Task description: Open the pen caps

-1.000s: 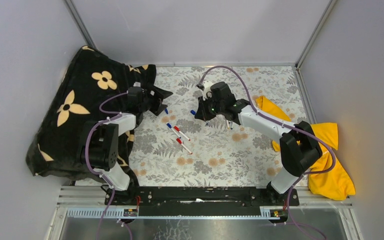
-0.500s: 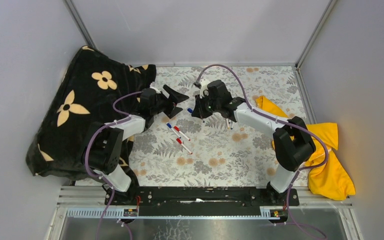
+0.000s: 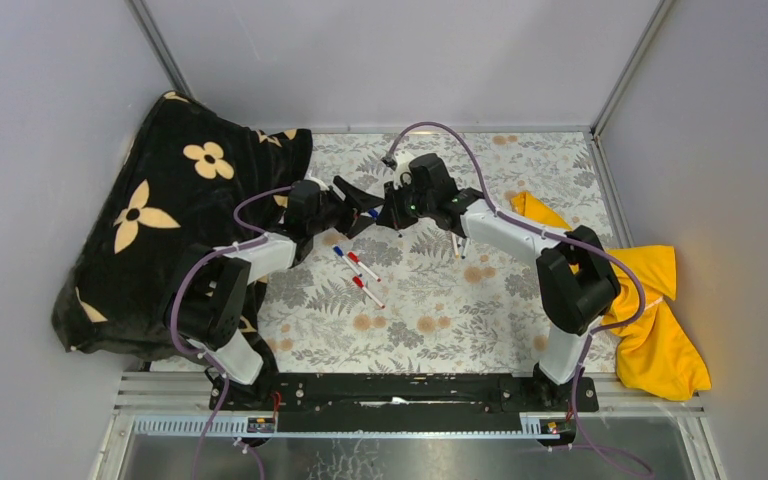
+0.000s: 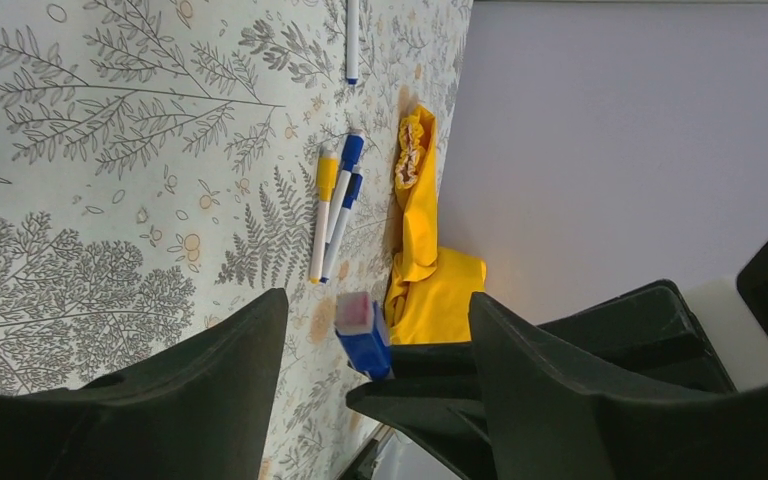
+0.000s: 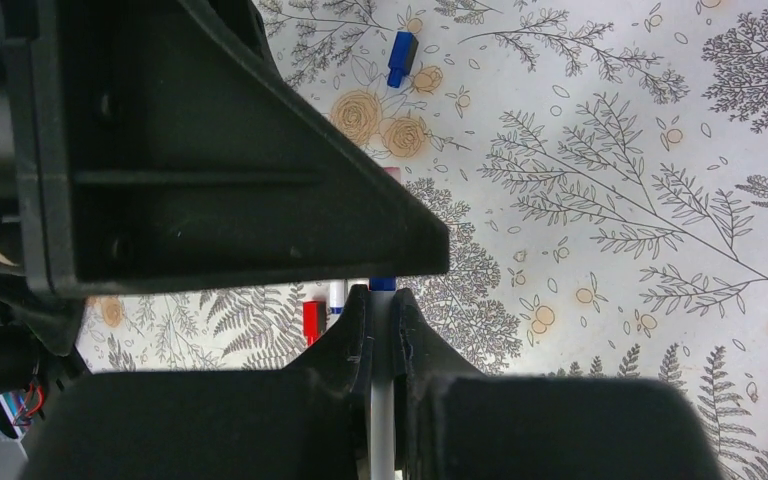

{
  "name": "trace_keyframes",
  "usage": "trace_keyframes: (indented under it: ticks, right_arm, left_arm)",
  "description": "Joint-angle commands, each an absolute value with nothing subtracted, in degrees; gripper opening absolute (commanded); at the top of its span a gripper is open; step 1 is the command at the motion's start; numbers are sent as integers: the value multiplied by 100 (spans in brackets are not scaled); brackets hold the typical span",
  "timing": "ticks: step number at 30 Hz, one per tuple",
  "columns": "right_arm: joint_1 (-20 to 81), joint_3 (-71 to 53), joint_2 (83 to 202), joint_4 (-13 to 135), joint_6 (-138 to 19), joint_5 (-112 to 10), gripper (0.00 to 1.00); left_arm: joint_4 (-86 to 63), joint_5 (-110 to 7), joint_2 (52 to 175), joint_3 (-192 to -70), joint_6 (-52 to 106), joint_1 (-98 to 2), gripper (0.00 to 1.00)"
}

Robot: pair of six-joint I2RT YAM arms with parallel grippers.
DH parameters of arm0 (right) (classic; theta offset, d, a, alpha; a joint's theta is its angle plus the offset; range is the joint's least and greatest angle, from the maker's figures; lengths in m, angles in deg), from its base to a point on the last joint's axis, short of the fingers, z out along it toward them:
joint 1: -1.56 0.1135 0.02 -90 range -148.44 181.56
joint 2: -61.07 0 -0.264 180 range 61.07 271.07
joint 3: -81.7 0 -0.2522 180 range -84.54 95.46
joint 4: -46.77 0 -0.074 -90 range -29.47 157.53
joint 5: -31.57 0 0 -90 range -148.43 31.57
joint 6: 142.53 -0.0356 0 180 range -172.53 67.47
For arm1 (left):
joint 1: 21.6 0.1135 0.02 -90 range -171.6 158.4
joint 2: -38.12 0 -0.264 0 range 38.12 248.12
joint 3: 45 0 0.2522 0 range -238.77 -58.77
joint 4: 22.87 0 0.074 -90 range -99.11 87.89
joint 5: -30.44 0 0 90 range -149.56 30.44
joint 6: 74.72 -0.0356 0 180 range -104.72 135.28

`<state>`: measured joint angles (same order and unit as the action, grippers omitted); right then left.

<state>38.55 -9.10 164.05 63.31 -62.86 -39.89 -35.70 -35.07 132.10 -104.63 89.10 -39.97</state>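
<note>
Pinched a white pen (image 5: 382, 400) tight between the right fingers (image 5: 355, 330), above the table (image 3: 440, 300), blue cap (image 4: 362, 338) poking out past the tips. Held the left fingers (image 4: 250, 340) spread either side of that cap, clear of it on both sides. Noted three capped pens (image 3: 363, 266) lying close together on the table below, another three pens (image 4: 322, 215) just beside the yellow cloth (image 4: 420, 250)

White pens (image 4: 319, 230) are showing blue, red and yellow pen caps (image 4: 327, 172), the table cover (image 3: 440, 310) is wearing grey ferns with orange blossoms, one cloth (image 3: 150, 250) is showing black with cream flowers, and another cloth (image 3: 660, 340) is glowing plain yellow.
</note>
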Motion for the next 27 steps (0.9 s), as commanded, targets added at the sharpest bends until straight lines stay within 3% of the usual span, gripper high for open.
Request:
trace_keyframes:
  ticks: [1,7,13,14,15,16,27]
  right_arm:
    - [3829,-564,16527,6111,-6297,-3868,0]
    - [3823,-541,16535,6109,-6317,-3861,0]
    - [3821,-633,16492,5926,-6323,-3878,0]
    - [3823,-632,16502,5917,-6325,-3879,0]
    - [3822,-639,16499,5915,-6326,-3875,0]
    - [3821,-653,16496,5915,-6326,-3879,0]
    - [3825,-423,16637,6305,-6299,-4024,0]
  left_arm:
    - [-3934,-3425,13121,-10539,9134,-4081,71]
    - [-3898,-3487,13046,-10555,9169,-4102,59]
    - [-3927,-3486,13035,-10555,9233,-4154,28]
    - [-3948,-3485,13039,-10553,9243,-4155,19]
    - [-3971,-3486,13035,-10560,9244,-4155,4]
    - [-3971,-3490,13030,-10558,9240,-4155,0]
    - [-3821,-3786,13123,-10819,9157,-3935,0]
